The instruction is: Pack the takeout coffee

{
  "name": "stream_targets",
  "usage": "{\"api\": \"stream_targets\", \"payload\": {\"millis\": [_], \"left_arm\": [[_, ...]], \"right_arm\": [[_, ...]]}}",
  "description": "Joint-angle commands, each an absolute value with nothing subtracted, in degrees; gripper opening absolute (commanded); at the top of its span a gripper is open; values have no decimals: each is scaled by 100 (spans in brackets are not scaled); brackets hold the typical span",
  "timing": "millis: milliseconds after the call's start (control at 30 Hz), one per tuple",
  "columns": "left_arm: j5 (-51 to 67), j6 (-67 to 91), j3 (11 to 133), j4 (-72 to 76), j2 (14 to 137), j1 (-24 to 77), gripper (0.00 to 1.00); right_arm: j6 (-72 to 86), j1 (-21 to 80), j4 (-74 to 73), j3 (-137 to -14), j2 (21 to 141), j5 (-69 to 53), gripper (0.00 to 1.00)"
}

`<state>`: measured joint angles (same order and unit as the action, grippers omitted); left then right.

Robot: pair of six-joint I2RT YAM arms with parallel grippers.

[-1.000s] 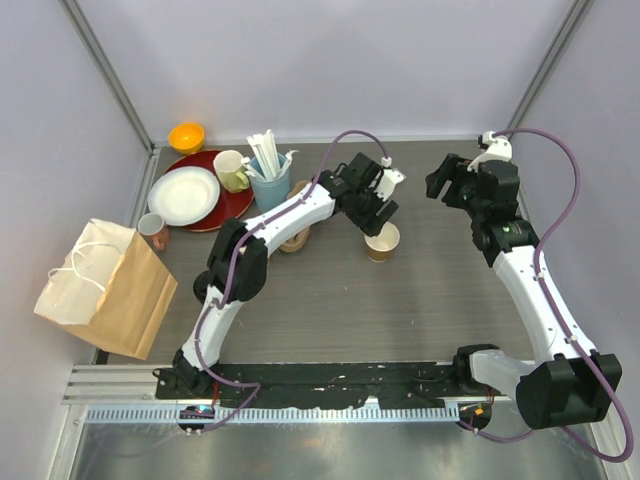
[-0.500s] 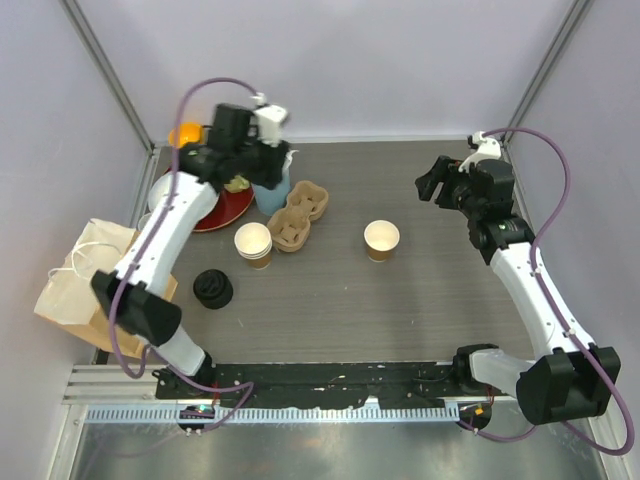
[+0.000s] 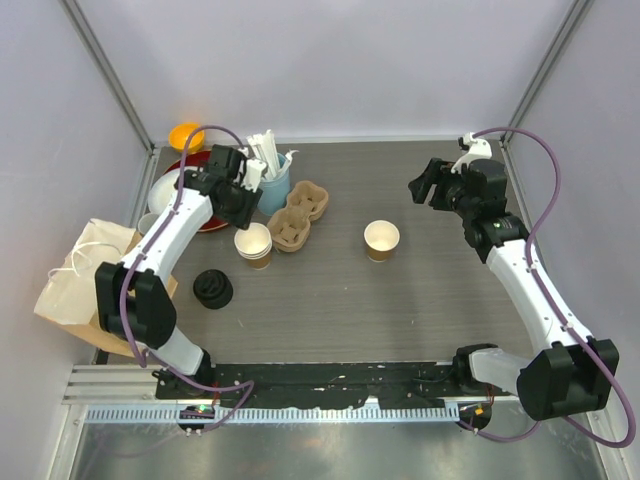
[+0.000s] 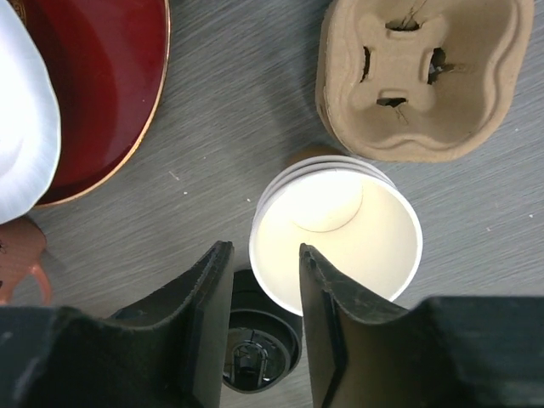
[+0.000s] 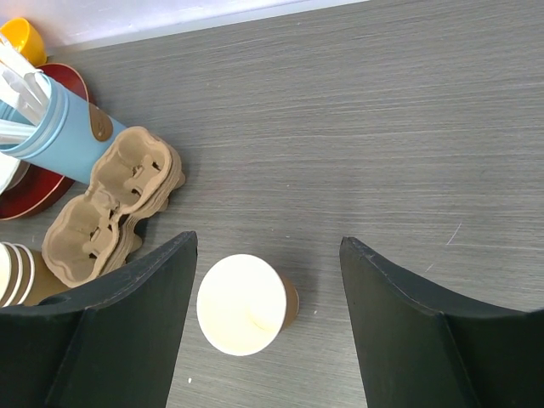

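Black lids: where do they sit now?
In the top view, the black lids lie left of centre, between the stacked cups and the paper bag.

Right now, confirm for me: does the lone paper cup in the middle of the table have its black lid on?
No, the lone cup stands open, its cream inside showing, with no lid on it.

cup stack (image 3: 253, 243) 1 | lone cup (image 3: 381, 239) 1 | lid stack (image 3: 212, 290) 1 | carrier stack (image 3: 297, 215) 1 | bag (image 3: 82, 278) 1
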<state>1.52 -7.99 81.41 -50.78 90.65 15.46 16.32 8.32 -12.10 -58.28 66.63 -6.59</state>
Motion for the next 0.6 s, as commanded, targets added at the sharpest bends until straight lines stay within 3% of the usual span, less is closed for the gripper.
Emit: {"api": "stream_targets", "payload": {"millis": [0, 167, 567], "left_arm": [[131, -949, 8042, -4694, 9123, 1521, 38], [273, -861, 8068, -4597, 9246, 1521, 22], [88, -1055, 8042, -4570, 9386, 1521, 31]], "right_arm": [[1521, 879, -1037, -5897, 6469, -615, 73], [1503, 879, -1046, -5906, 6442, -606, 73], [1468, 879, -1046, -5933, 6469, -677, 73]]}}
